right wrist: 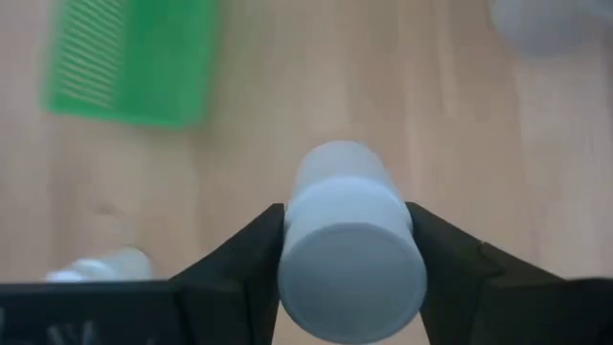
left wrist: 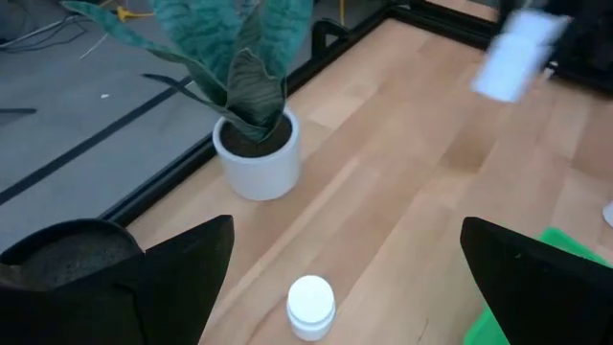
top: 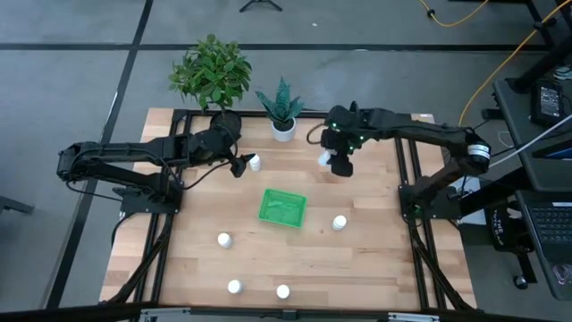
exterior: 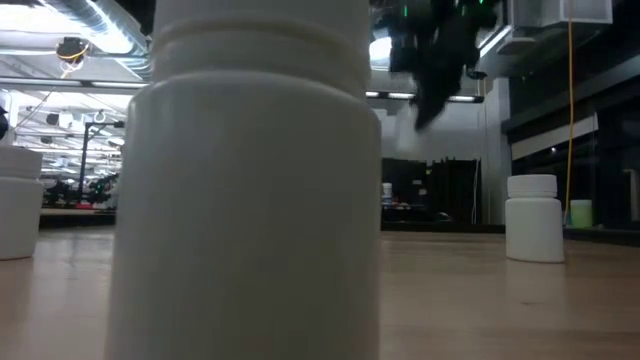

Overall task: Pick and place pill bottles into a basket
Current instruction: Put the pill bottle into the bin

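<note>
Bottle (right wrist: 350, 254), white, cylindrical, round-capped

Wooden table (top: 357, 259), light planks, on a black metal frame (top: 159, 241). Two plants at its far edge: a leafy bush (top: 211, 72) in a dark pot at the far left corner, and a spiky striped-leaf plant (top: 281, 101) in a small white pot (top: 283, 129) just right of it. Grey floor (top: 71, 80) around with dark tape lines (top: 125, 76). Yellow cable (top: 500, 67) runs across the floor at right. Dark desk (top: 545, 161) with equipment beside the table's right side.
</note>
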Available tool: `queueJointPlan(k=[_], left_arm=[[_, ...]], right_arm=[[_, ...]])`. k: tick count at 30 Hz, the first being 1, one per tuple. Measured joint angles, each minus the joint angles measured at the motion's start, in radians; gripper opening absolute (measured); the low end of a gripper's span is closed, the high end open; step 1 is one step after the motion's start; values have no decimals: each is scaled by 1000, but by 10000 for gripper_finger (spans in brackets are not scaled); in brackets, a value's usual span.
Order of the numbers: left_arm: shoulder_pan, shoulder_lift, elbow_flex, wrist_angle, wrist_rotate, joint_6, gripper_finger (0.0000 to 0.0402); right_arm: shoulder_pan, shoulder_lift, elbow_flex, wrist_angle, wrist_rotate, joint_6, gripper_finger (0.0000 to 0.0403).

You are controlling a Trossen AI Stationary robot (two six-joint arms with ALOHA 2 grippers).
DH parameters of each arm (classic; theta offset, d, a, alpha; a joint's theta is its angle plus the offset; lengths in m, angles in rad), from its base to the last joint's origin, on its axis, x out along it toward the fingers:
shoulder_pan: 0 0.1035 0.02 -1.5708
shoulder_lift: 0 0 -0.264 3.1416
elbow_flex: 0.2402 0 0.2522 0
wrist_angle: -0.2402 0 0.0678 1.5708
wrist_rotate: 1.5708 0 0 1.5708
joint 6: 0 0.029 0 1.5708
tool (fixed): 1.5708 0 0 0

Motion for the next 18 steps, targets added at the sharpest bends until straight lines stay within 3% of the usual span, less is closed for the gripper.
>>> queueJointPlan(k=[5,10,18], left_arm=[[-3,0,0,1,-3,-3,400],[-28,0,0,-5,12,19,400],[-71,0,0,-66,32,58,400]], right_arm=[[158,22,136,-15,9,6,179],[296,138,266,-57,72,39,179],[389,380,425,-67,90,149,180]])
